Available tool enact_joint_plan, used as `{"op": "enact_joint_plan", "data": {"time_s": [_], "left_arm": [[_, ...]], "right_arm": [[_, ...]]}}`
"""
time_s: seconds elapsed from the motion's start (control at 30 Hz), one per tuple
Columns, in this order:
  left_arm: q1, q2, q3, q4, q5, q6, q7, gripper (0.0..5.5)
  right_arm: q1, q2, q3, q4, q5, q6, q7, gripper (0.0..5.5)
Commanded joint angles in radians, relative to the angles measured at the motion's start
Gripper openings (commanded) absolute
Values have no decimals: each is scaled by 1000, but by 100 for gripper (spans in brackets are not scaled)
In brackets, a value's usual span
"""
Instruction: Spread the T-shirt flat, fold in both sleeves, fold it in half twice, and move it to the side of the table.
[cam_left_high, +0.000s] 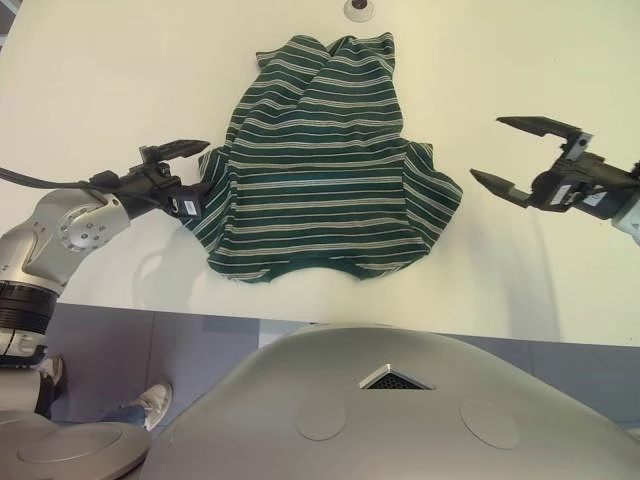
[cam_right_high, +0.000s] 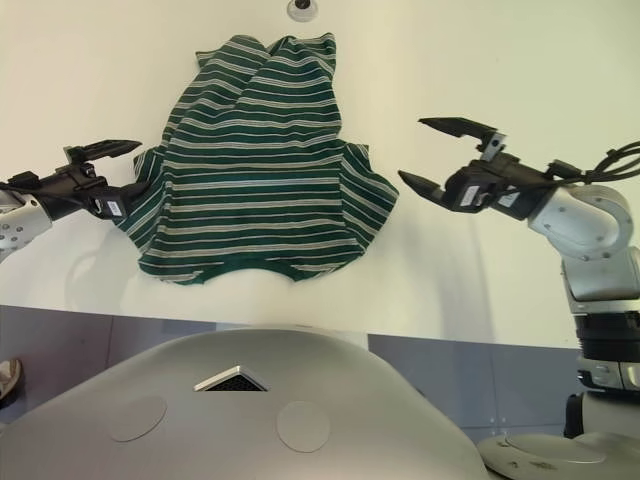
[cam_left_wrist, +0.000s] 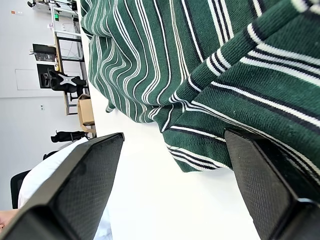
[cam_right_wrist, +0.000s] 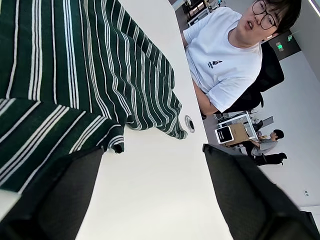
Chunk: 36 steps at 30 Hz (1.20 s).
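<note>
Fingers apart on both sides, the left gripper (cam_left_high: 198, 170) sits against the T-shirt (cam_left_high: 320, 170) at its sleeve edge left of centre, the right gripper (cam_left_high: 487, 148) hanging clear at right. The striped shirt lies rumpled mid-frame on the worktop (cam_left_high: 100, 80), its far end bunched toward the top edge. A pinch catching doubled layers would likely drag the whole garment rather than spread it.

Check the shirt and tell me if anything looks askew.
The shirt is rumpled, not flat: its far end is bunched into twisted folds, and the near hem curls unevenly. The left hand, open, sits at the shirt's left edge; the right hand, open, is apart from it. Nothing looks damaged.
</note>
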Motion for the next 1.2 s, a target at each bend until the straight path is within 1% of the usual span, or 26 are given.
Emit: {"op": "enact_joint_plan", "data": {"time_s": [0.03,0.2,0.27,0.33,0.47,0.6,0.8,1.0,1.1,1.2], "left_arm": [[55,-1,-32,-8,20,11,-64,369],[54,-6,-26,-23,19,20,-71,369],[54,-7,-25,-29,13,16,-75,369],[62,-3,-14,-43,1,9,-74,369],[110,20,20,-97,-46,-8,-85,369],[160,33,60,-143,-82,-17,-95,369],[211,38,107,-119,-60,-44,-75,369],[239,40,151,-33,-57,-100,-32,369],[222,46,168,33,-56,-128,-15,369],[219,42,169,71,-59,-167,-4,369]], "right_arm": [[-33,47,81,1,-75,17,21,372],[-59,98,166,59,-195,22,5,372],[-62,93,181,101,-243,14,-2,372],[-39,61,178,113,-248,4,18,372],[61,-20,146,87,-184,-30,59,372],[177,-98,99,32,-73,-56,105,372],[307,-162,44,8,4,-90,153,372],[328,-157,17,18,37,-108,164,372],[289,-144,-28,14,121,-107,166,372],[265,-132,-47,5,186,-104,184,372]]}}
